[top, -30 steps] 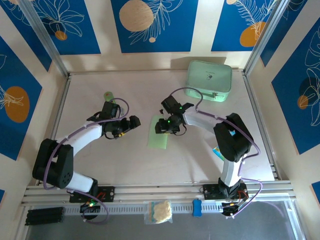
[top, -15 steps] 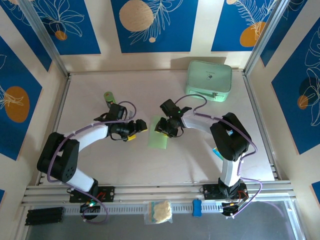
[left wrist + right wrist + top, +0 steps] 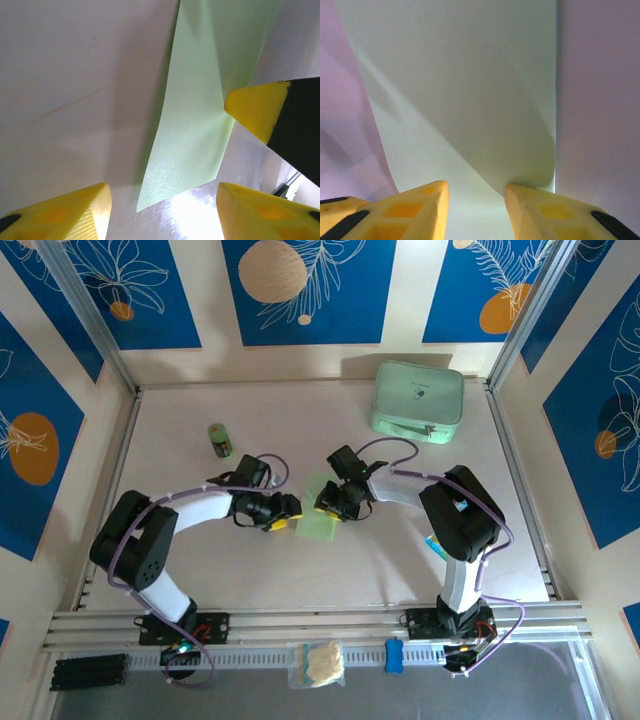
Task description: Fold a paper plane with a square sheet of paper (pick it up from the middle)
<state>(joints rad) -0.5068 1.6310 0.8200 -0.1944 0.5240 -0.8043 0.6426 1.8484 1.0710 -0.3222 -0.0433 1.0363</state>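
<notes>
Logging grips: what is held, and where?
Nothing is gripped: left tool and right tool stand open. A right fingertip touches the paper at its edge.

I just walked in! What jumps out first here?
The left tool and the right tool, both yellow-tipped, meet at a pale green paper in the middle of the table. A mint-green case sits far right, and a small green bottle stands far left.

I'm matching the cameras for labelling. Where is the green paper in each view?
Top external: the green paper lies mid-picture, partly under the right gripper.
Left wrist: the paper runs from the top edge down through the centre.
Right wrist: the paper spans the upper middle, above the fingers.
Shared landmark: the right gripper's yellow fingertip touching the paper.
</notes>
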